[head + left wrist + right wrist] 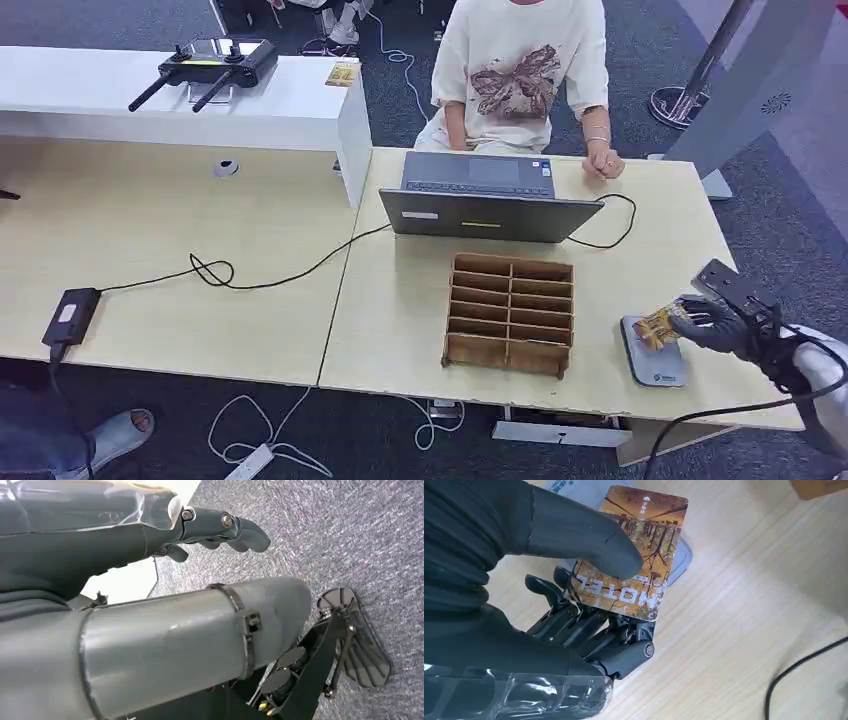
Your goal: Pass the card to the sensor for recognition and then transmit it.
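A: Head view, item list?

B: Right hand [712, 325] at table's [400, 300] right end, pinching card [660, 325] just over grey sensor pad [655, 360]. Can't tell from here if card touches pad. Wooden slotted organiser [510, 313] mid-table, near the pad. Laptop [487, 200] beyond it, black cable [260, 275] running off across the table to a black power brick [68, 316]. Person [525, 70] in pale printed tee seated opposite, one hand [603, 165] on the table edge. White counter [180, 90] further back w/ a black twin-antenna controller [205, 65] and a small tan item, too small to ID. Writing: none legible at this range.

A: Left wrist view?

B: Left hand [220, 530] over grey carpet [350, 530], fingers slightly bent, nothing in them. Thick grey thumb [190, 640] across foreground. No table, no card, no text here.

A: Right wrist view?

B: Adds the detail. Card [634, 565] clamped between thumb [584, 535] on its face and dark fingers [584, 625] under it. Brown-orange forest print. White caps read "MOTEL", upside down as shown; small white mark + tiny chars at the far end, unreadable. Sensor pad [679, 562] partly under the card's far half, grey rounded corner visible, plus a bit of white label w/ print too blurred to read. Card looks tilted above the pad; contact can't be confirmed. Light woodgrain table [744, 630], black cable [804, 665] at corner, organiser corner [819, 487] at edge.
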Controlling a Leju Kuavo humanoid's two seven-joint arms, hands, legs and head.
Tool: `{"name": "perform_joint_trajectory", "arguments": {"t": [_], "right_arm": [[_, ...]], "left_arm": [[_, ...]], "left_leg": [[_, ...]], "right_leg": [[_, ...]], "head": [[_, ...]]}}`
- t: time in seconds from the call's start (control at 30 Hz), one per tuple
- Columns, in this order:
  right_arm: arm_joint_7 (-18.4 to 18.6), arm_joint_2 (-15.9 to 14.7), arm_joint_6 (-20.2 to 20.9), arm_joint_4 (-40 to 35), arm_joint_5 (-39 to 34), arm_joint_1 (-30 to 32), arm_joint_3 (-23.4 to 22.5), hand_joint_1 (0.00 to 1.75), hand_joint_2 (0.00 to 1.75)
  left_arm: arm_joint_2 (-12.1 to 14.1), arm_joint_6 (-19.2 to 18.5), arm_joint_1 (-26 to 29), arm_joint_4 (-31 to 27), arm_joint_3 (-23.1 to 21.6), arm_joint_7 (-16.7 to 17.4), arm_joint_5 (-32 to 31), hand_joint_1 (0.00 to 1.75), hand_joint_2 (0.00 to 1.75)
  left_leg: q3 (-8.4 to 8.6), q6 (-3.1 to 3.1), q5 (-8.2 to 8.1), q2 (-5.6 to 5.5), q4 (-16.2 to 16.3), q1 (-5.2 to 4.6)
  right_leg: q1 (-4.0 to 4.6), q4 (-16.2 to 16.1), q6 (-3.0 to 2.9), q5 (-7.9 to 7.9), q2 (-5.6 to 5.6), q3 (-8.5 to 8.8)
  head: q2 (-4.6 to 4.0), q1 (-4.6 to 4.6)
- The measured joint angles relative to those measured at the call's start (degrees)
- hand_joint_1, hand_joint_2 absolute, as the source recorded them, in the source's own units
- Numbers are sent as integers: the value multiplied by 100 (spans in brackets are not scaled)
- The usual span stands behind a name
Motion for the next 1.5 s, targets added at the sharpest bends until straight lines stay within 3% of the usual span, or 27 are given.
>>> {"name": "perform_joint_trajectory", "arguments": {"t": [0.2, 0.5, 0.9, 1.5], "right_arm": [[44, -9, -18, 0, 99, 1, 63, 175, 175], [53, 59, -691, 39, 588, 59, 227, 175, 175], [260, 186, -1060, 111, 1215, 6, 433, 175, 175], [293, 487, -1124, 350, 1449, -251, 573, 175, 175]], "left_arm": [[-7, 33, -2, 0, 11, 9, 0, 0, 0], [-46, 114, -2, 0, 20, 15, 0, 0, 0], [-59, 186, -7, 0, 29, 33, 24, 0, 0], [-74, 94, -13, 0, 39, 111, 83, 0, 0]], "left_leg": [[0, 0, 0, 0, 0, 0], [0, 0, 0, 0, 0, 0], [2, 0, 0, 4, 0, 1], [8, 0, 0, 5, 0, 1]], "right_leg": [[0, 0, 0, 0, 0, 0], [0, 0, 0, 0, 0, 0], [1, 1, 0, 0, 2, 3], [1, 1, -1, 2, 4, 9]], "head": [[0, 0], [0, 0], [0, 2], [0, 0]]}}
